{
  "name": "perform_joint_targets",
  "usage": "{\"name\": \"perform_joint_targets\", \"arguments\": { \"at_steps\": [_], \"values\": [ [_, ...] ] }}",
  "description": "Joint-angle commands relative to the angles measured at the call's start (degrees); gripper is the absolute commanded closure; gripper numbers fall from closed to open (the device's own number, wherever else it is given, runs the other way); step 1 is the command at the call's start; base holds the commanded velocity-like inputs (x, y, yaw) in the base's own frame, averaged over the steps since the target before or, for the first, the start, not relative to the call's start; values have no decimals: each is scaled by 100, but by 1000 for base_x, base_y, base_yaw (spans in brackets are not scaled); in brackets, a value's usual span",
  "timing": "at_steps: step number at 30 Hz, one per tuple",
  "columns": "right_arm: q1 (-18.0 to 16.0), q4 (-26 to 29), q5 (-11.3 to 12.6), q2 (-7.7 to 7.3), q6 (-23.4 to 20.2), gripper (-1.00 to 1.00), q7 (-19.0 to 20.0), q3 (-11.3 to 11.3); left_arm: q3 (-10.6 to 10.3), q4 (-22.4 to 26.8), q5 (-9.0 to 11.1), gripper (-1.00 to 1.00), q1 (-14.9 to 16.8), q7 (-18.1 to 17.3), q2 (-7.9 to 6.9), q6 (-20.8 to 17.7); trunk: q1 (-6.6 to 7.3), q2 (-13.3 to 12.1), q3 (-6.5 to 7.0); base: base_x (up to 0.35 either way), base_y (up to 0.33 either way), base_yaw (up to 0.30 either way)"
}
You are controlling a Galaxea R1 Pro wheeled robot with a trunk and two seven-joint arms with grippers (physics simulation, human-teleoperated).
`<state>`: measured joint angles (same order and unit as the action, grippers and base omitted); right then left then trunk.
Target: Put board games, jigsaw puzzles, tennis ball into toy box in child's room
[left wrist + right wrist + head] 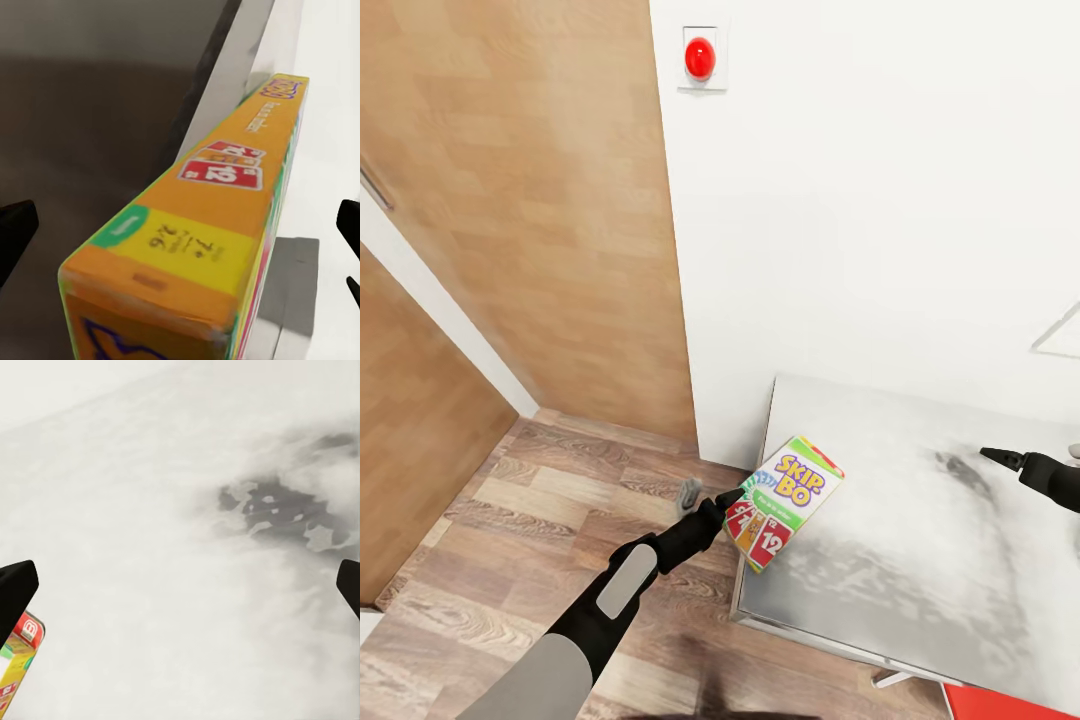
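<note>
Skip-Bo box [784, 499] between open left fingers [732, 507], over table [920, 520] edge

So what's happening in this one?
The left gripper is open around the Skip-Bo box at the near corner of the table, the box hanging partly past the edge over the wood floor. The right gripper hovers open above the bare tabletop, holding nothing.

A home bedroom: wood-plank floor [560, 500], wooden wardrobe doors [540, 200], mottled pale table [920, 520].
</note>
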<state>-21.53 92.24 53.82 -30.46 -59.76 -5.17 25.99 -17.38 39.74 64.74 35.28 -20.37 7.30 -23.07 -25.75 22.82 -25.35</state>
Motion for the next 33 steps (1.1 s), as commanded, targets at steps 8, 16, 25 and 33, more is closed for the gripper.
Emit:
{"name": "perform_joint_targets", "arguments": {
  "at_steps": [8,16,25,33],
  "values": [
    [-2,4,58,3,-24,-100,-54,3,-3,-1,47,-100,5,-2,-1,-31,-3,10,-8,0,0,-4],
    [-2,4,58,4,-24,-100,-54,1,-3,-1,49,-100,-1,-2,-1,-31,-3,10,-8,0,0,-1],
    [-1,4,58,4,-24,-100,-54,-5,-3,-1,64,-100,-3,-2,-1,-31,-3,10,-8,0,0,0],
    [-3,4,58,11,-24,-100,-54,-6,-4,2,70,-100,-4,-2,-1,-31,-3,10,-8,0,0,0]
  ]
}}
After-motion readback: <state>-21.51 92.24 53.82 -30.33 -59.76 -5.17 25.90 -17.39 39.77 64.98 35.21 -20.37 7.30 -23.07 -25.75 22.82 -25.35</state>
